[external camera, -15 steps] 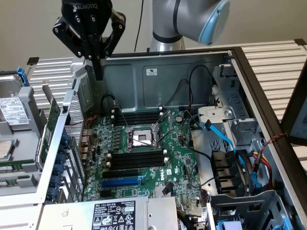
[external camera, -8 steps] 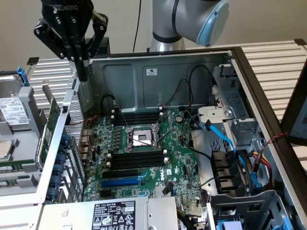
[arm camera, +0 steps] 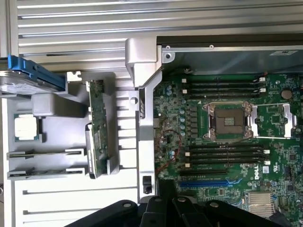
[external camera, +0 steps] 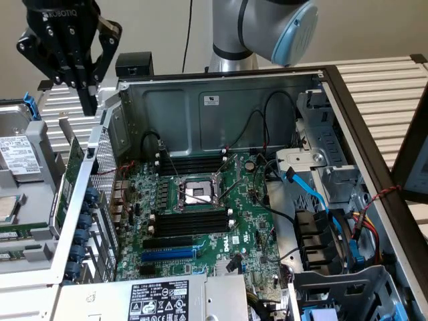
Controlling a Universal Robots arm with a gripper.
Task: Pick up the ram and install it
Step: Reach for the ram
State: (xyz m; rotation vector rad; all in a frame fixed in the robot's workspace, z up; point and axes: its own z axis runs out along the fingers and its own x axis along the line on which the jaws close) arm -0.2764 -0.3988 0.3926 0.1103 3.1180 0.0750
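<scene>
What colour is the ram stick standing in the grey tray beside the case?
Green circuit board; the ram shows best in the exterior view.

Ram [arm camera: 97, 127]: green, with white label strip. Motherboard [arm camera: 274, 118]: green. Memory slots [arm camera: 222, 153]: black, white end clips. Expansion slot [arm camera: 203, 182]: blue. Case [external camera: 180, 107]: grey. Tabletop [arm camera: 85, 28]: pale grey, ribbed. Cable [external camera: 311, 187]: blue.
</scene>
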